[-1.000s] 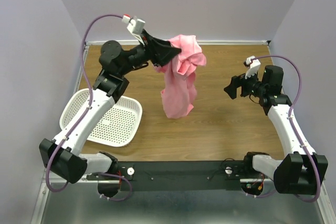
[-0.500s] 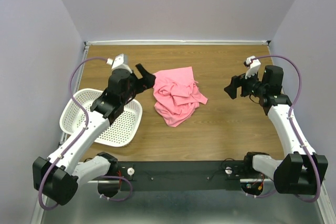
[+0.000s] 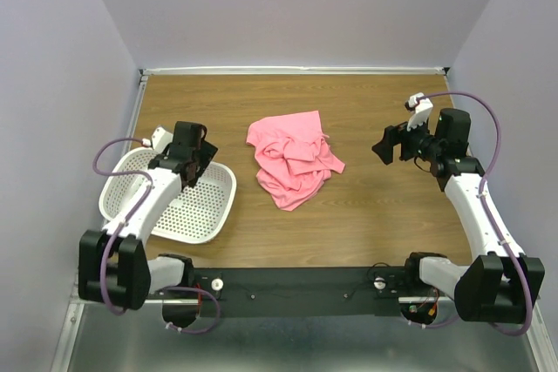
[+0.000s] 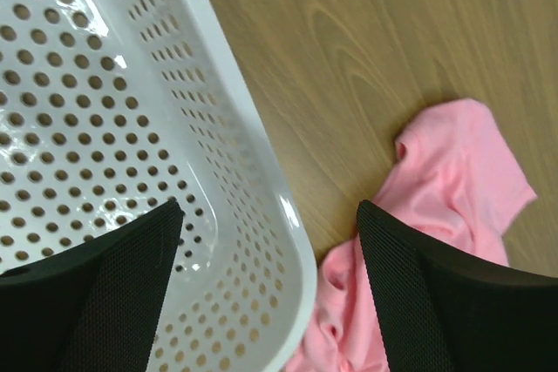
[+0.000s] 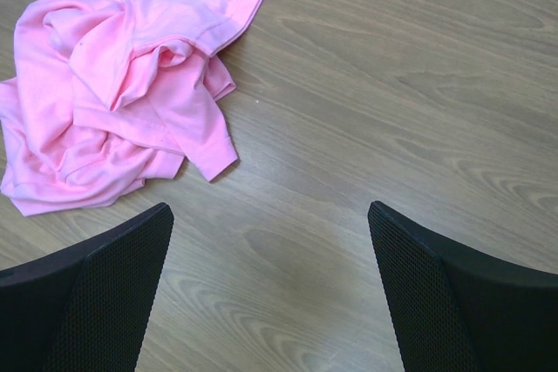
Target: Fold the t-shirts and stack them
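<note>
T-shirt (image 3: 292, 158) lies crumpled and unfolded mid-way across the table (image 3: 375, 215), well apart from both my claws; left claw (image 3: 199, 154) hangs over the basket (image 3: 228, 185), right claw (image 3: 384, 145) off to its right. Left wrist: jaws spread, empty; T-shirt beyond the rim, lower right; I judge a snag on the basket likely on approach. Right wrist: jaws spread, empty; T-shirt upper left; pinching bunched layers could spoil the fold.

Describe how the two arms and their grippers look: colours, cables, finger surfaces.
Both arms, left arm and right arm, have white links joined by black joint housings. A lilac cable loops along each. The left gripper and right gripper are black, with broad fingers textured like fine mesh.
</note>
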Robot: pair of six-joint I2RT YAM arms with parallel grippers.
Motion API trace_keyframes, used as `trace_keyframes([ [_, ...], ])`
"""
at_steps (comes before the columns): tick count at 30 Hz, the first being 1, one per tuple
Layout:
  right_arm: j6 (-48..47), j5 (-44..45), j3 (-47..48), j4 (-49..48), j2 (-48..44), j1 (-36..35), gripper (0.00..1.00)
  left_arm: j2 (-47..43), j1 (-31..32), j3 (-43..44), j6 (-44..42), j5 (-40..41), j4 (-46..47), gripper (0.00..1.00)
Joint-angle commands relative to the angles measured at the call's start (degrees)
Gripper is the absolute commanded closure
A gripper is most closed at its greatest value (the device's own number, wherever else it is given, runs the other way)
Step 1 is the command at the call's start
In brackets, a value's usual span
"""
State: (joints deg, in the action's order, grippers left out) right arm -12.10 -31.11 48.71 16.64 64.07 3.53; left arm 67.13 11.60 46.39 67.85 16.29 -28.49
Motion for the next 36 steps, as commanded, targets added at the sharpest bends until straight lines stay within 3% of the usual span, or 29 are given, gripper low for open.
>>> trace_keyframes([
  [1, -0.6, 0.0, 1.7, 0.8, -0.2, -0.1, 0.00, 8.2, -2.8, 2.9, -0.7, 0.6, 0.5, 0.17],
  [5, -0.7, -0.4, 1.7, 0.7, -0.3, -0.1, 0.00, 13.8, -3.6, 6.5, -1.8, 1.0, 1.3, 0.27],
  [7, -0.7, -0.4, 1.7, 0.8, -0.3, -0.1, 0.00, 14.9, -3.6, 7.7, -2.2, 0.7, 1.7, 0.38],
  [8, -0.6, -0.4, 1.7, 0.8, -0.4, -0.1, 0.00, 15.6, -3.6, 7.8, -3.1, 0.1, 2.4, 0.60],
  [10, -0.6, -0.3, 1.7, 0.8, -0.5, -0.1, 0.00, 15.7, -3.5, 7.6, -6.0, -2.4, 4.7, 0.89],
  [13, -0.5, -0.4, 1.7, 0.8, -0.5, -0.1, 0.00, 16.1, -3.5, 6.1, -12.4, -9.3, 12.4, 1.00],
  [16, -0.3, -0.5, 1.8, 0.7, -0.5, -0.1, 0.00, 19.0, -3.5, 7.8, -23.1, -15.9, 17.4, 1.00],
  [17, -0.3, -0.6, 1.9, 0.8, -0.5, -0.1, 0.00, 19.9, -3.5, 8.9, -30.2, -17.7, 18.5, 1.00],
  [20, -0.2, -0.9, 1.8, 0.8, -0.7, -0.1, 0.00, 23.7, -3.6, 14.0, -39.9, -22.1, 22.1, 1.00],
  [23, -0.2, -0.9, 1.8, 0.8, -1.1, -0.1, 0.00, 29.9, -3.9, 22.4, -55.4, -26.1, 22.8, 1.00],
  [26, -0.2, -1.1, 1.7, 0.8, -1.5, -0.1, 0.00, 35.8, -4.8, 30.0, -62.0, -25.2, 18.7, 1.00],
  [30, 0.1, -2.0, 1.7, 0.8, -1.9, -0.1, 0.00, 47.3, -6.6, 47.4, -69.9, -20.8, 7.4, 1.00],
  [36, -0.1, -1.9, 1.7, 0.8, -1.8, -0.1, 0.00, 55.7, -8.8, 56.3, -74.8, -13.0, 1.2, 1.00],
])
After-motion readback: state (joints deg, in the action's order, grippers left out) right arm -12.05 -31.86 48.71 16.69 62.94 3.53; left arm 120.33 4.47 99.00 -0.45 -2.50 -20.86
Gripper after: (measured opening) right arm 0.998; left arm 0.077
